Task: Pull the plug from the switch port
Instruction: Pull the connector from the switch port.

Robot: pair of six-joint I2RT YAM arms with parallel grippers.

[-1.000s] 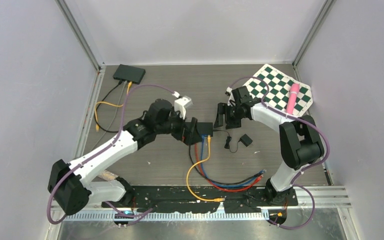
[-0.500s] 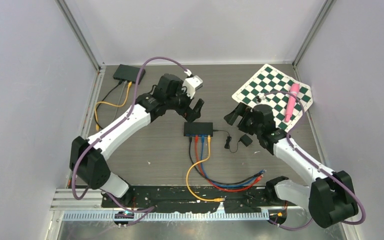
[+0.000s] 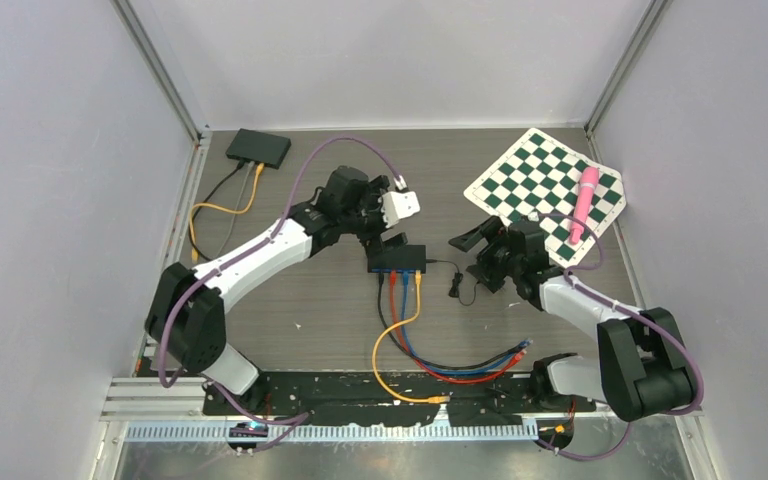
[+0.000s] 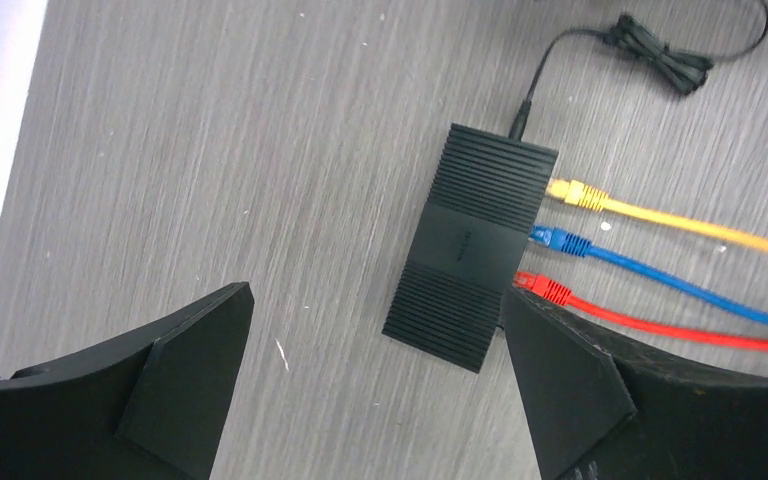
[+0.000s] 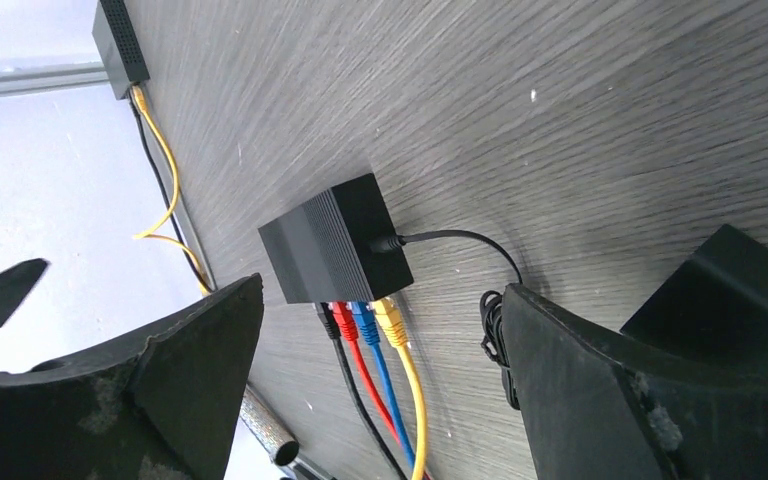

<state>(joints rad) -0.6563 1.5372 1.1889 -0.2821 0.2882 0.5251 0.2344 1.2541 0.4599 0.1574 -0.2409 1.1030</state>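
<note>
Small black switch (image 3: 397,258) sat mid-table, flat, with the yellow plug (image 4: 570,190), blue plug (image 4: 555,238) and red plug (image 4: 540,287) all seated in ports on its near side. A fourth black cable (image 5: 325,320) ran from beside the red one; its plug was hidden behind a finger in the left wrist view. Which plug the task meant, could not tell.

Left gripper (image 3: 392,240) hovered above the switch's far edge, jaws released wide, nothing between them; its finger bases were cut off at the frame bottom. Right gripper (image 3: 472,255) was just right of the switch, also spread wide and empty, apart from it.

Power cord (image 4: 530,95) left the switch's right end to a coiled bundle (image 4: 660,55). A black block (image 5: 730,290) showed past the right finger, partly covered, hard to identify. Port openings were not visible in any view.
</note>
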